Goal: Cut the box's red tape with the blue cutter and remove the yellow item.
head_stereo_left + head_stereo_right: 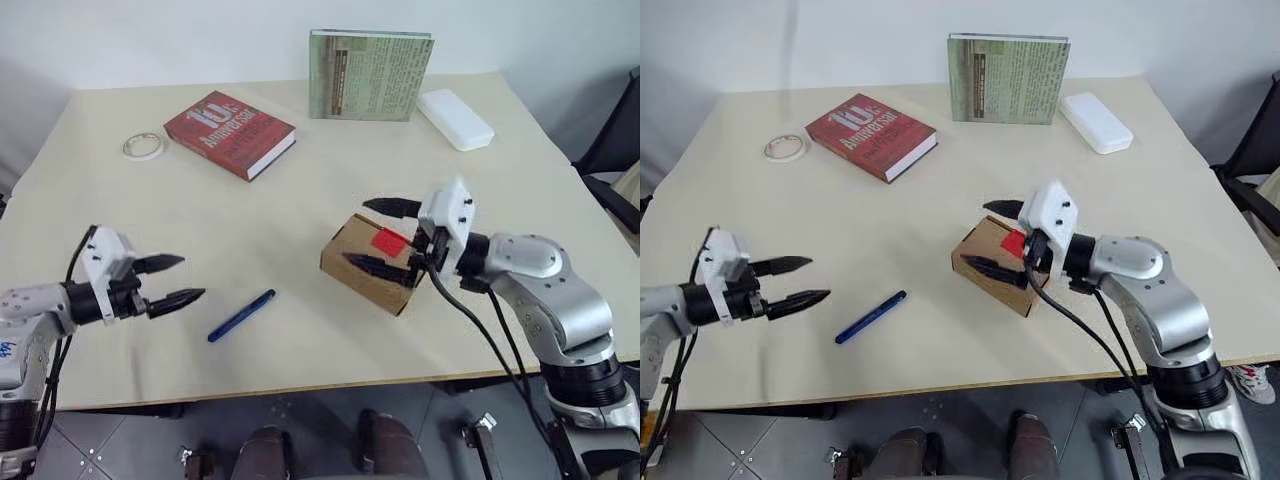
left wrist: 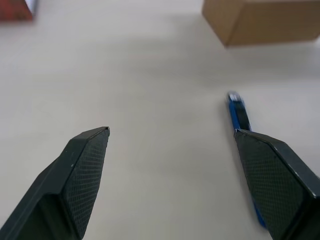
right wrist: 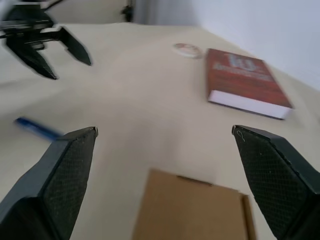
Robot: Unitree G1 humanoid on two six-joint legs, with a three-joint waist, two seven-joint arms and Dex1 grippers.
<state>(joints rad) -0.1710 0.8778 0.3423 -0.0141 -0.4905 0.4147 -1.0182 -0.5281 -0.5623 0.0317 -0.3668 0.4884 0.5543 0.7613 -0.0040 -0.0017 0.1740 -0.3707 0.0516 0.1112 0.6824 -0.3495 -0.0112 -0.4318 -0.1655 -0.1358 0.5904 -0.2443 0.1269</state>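
The box [image 1: 372, 262] lies mid-table, red tape [image 1: 388, 240] on top. The right gripper [image 1: 383, 236] is held spread over it. The cutter [image 1: 241, 315] lies left of the box; beyond it, the left gripper [image 1: 169, 281] is spread, empty.

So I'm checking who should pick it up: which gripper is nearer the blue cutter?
Left. The left gripper hovers open just beside the blue cutter; the right gripper is open over the box.

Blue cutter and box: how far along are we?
Nothing looks done: the red tape sits intact on the closed box. The blue cutter lies on the table, unheld, near the open left gripper. The open right gripper straddles the box. Cutting and taking out the item remain.
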